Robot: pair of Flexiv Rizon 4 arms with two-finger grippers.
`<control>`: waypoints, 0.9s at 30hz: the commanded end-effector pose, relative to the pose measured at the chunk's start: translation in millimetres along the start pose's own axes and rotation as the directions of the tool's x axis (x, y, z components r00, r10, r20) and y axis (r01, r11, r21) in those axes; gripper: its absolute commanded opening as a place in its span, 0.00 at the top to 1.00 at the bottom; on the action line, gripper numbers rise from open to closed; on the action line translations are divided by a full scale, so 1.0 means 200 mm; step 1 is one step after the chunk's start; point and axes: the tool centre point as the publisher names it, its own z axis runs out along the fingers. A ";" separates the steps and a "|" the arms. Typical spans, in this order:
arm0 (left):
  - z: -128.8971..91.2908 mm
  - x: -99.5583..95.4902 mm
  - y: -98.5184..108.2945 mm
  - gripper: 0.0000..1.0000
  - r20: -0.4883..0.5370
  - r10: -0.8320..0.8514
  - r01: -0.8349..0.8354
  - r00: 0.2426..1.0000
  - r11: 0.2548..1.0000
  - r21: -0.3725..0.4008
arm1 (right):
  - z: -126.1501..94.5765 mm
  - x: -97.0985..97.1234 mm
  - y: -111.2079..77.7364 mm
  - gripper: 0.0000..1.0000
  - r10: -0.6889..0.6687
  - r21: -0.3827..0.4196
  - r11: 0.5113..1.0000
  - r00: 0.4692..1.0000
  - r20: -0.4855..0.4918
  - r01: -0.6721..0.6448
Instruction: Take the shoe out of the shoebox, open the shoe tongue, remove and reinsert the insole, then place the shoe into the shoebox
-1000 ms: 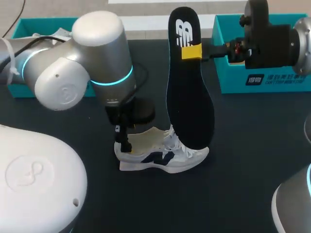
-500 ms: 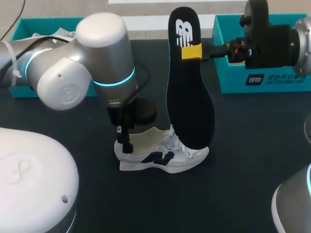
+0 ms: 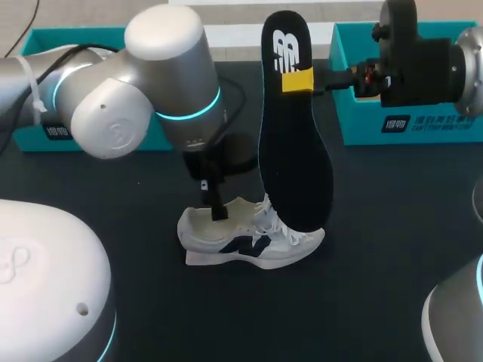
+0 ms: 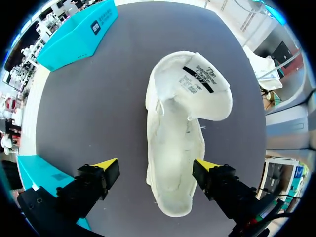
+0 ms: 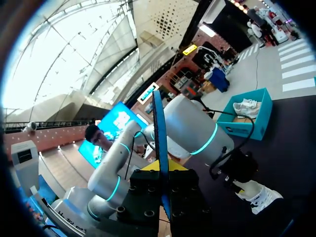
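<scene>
Black tabletop (image 3: 377, 256) is carrying everything. L arm (image 3: 136, 98) is coming in from the left & hanging over the middle. R arm (image 3: 423, 64) is sitting at the far right, level w/ the boxes. Teal left shoebox (image 3: 68, 38) & right shoebox (image 3: 407, 113) are standing along the far edge. Black insole (image 3: 294, 151) is standing upright, heel end up, toe end down by the shoe's forefoot; can't tell if it's touching. White shoe (image 3: 249, 237) w/ navy side mark is sitting on its sole near centre, outside both boxes, tongue (image 4: 202, 81) folded open. R gripper (image 3: 298, 79) is clamping the insole near its top end, one yellow tip on each face. L gripper (image 4: 155, 165) is hovering just above the heel opening, fingers spread wide, one each side of the shoe, not gripping it.
</scene>
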 end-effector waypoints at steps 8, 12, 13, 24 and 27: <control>0.25 -0.08 -0.16 0.00 -0.015 -0.024 0.024 1.000 1.000 -0.017 | 0.02 -0.01 0.01 1.00 0.001 0.002 1.000 1.000 0.002 -0.001; 0.30 -0.04 -0.17 0.00 -0.010 -0.003 0.003 1.000 0.999 -0.043 | 0.02 -0.01 0.01 1.00 0.001 0.002 1.000 1.000 0.002 -0.001; 0.32 -0.04 -0.16 0.00 -0.017 0.001 -0.001 1.000 0.999 -0.045 | 0.02 -0.01 0.01 1.00 0.001 0.002 1.000 1.000 0.002 -0.001; 0.36 -0.03 -0.10 0.76 -0.057 -0.031 0.027 0.998 0.997 -0.075 | 0.02 -0.01 0.01 1.00 0.001 0.002 1.000 1.000 0.002 -0.001; 0.36 -0.03 -0.09 1.00 -0.054 -0.041 0.036 0.998 0.996 -0.082 | 0.02 -0.01 0.01 1.00 0.001 0.002 1.000 1.000 0.002 -0.001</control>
